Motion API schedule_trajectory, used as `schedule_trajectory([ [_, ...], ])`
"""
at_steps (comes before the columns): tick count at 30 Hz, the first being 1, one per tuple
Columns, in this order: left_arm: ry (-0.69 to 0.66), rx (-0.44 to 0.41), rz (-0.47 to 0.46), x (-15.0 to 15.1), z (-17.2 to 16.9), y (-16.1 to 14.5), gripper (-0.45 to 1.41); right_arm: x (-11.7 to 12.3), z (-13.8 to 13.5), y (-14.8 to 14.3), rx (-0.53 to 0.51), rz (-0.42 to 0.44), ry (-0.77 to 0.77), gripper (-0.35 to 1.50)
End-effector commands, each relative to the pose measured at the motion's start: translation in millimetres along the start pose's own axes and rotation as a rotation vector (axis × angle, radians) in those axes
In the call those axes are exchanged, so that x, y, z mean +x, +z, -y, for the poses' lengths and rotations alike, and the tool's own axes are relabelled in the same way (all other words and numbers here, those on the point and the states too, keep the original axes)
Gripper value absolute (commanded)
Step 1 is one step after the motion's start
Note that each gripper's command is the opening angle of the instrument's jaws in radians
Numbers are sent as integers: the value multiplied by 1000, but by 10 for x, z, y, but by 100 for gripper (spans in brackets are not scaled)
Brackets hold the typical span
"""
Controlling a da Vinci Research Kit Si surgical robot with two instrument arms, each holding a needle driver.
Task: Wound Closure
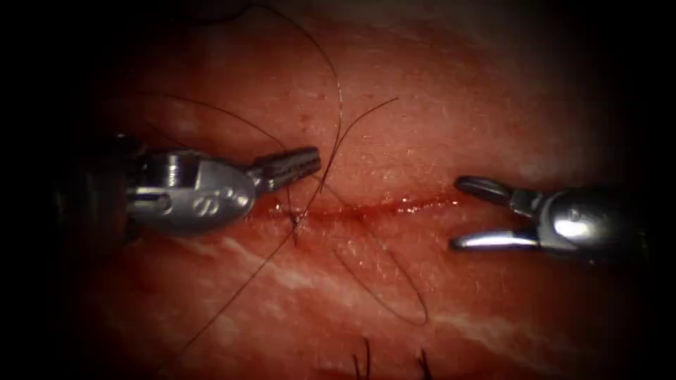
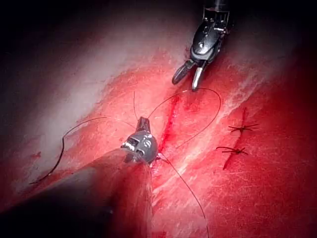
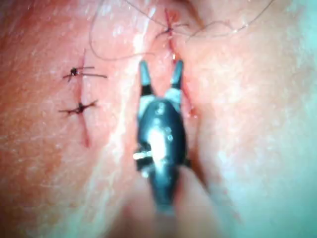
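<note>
Running left-right across the tissue (image 1: 436, 119), the cut (image 1: 380, 208) separates both tools: left tool (image 1: 299, 163) jaws together, right tool (image 1: 468, 214) jaws apart, empty.

Left tool (image 1: 292, 169) lies left, right tool (image 1: 472, 214) right, along the cut (image 1: 380, 207).

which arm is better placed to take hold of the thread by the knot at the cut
Left, probably. The left tool has its jaws closed right beside the thread above the knot on the cut. The right tool, jaws open and empty, sits at the cut's far right end.
</note>
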Motion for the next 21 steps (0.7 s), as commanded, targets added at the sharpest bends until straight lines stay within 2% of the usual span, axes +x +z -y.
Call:
schedule_trajectory([
  [1, -3, -3, 1, -5, -7, 9, -45, -9, 14, 23, 12, -11, -5, -16],
  [2, 2, -4, 11, -10, -9, 14, -45, -10, 21, 40, 21, -21, -14, -35],
  [6, -6, -13, 33, -28, -20, 30, -45, -2, 32, 72, 27, -51, -23, -35],
  [7, -6, -13, 33, -28, -20, 30, -45, -2, 32, 72, 27, -51, -23, -35],
  [8, -21, -14, 44, -38, -27, 38, -45, 3, 36, 89, 26, -68, -25, -35],
  [14, -26, -10, 54, -43, -34, 44, -45, 11, 35, 117, 3, -114, -26, -35],
  [21, -24, -11, 68, -50, -41, 44, -45, 21, 33, 117, -38, -171, -18, -35],
])
